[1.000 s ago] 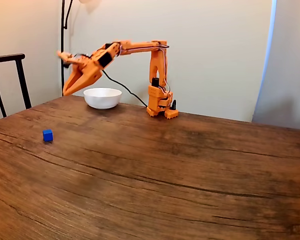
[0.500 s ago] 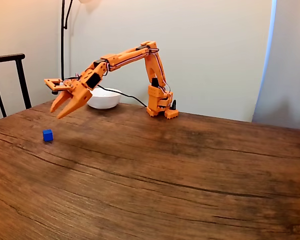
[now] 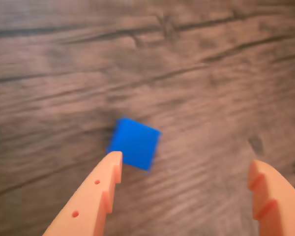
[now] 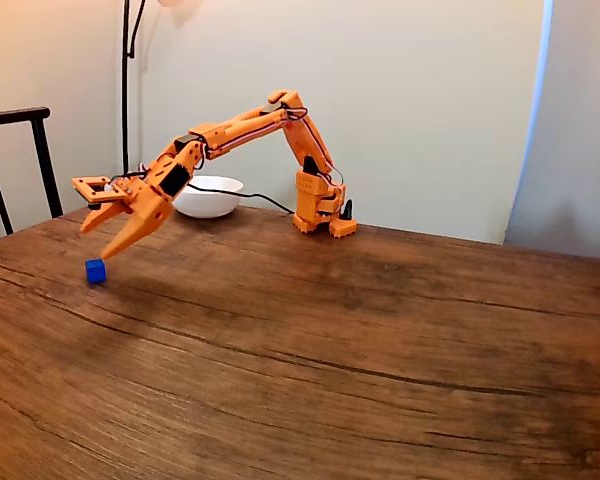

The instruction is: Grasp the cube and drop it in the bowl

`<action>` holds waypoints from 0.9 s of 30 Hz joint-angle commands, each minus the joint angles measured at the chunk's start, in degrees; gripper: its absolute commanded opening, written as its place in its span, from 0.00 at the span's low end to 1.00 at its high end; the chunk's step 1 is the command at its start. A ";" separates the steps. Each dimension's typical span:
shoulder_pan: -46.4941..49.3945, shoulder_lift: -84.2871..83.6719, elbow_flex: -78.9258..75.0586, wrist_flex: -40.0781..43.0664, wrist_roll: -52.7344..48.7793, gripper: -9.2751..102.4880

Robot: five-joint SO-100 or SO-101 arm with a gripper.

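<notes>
Wrist view: orange gripper [image 3: 184, 164] w/ fingers spread wide apart, blue cube [image 3: 134, 142] just off left fingertip [image 3: 112, 162], on the gap side, on wooden table [image 3: 211, 73]. Fixed view: gripper tips just above cube [image 4: 96, 271]; white bowl [image 4: 208, 196] well behind, near arm base.

The orange arm [image 4: 242, 125] reaches out from its base [image 4: 320, 205] toward the left of the fixed view, elbow high, forearm sloping down. The gripper [image 4: 95, 240] points down at the tabletop, jaws spread wide; in the wrist view its two fingers [image 3: 96, 189] stand well apart.
</notes>
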 commanded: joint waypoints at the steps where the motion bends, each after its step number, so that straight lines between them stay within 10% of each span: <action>1: -1.41 -0.79 -4.31 -0.18 -1.14 0.40; 27: -1.85 -9.93 -9.32 -0.79 -7.12 0.39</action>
